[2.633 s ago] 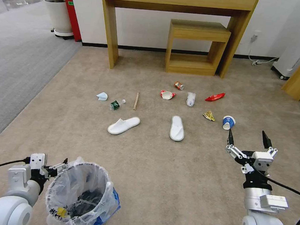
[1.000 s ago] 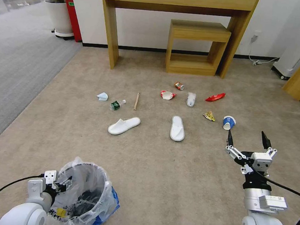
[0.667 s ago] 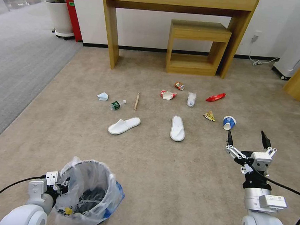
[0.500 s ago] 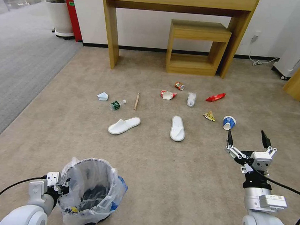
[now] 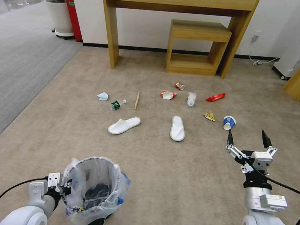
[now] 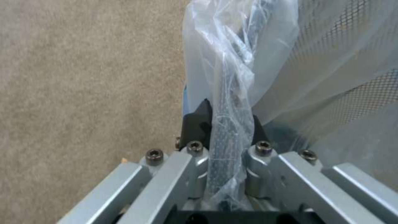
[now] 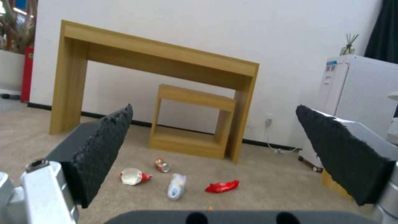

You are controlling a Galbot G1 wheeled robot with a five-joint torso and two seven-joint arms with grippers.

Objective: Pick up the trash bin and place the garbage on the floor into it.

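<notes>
Left arm was low at the robot's left side, its left pincer [image 5: 66,188] clenched on the rim of the trash bin [image 5: 95,191], which tilted over the floor [image 5: 159,181]. The left wrist view showed what the head view couldn't: fingers [image 6: 199,124] pinching bag and mesh wall together. Right pincer [image 5: 247,139] hung released, spread wide, well apart from the bin, near the blue-white cup [image 5: 228,122] and slippers [image 5: 177,128].

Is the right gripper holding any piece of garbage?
No: the right gripper is open and empty above the floor, short of the blue-white cup.
</notes>
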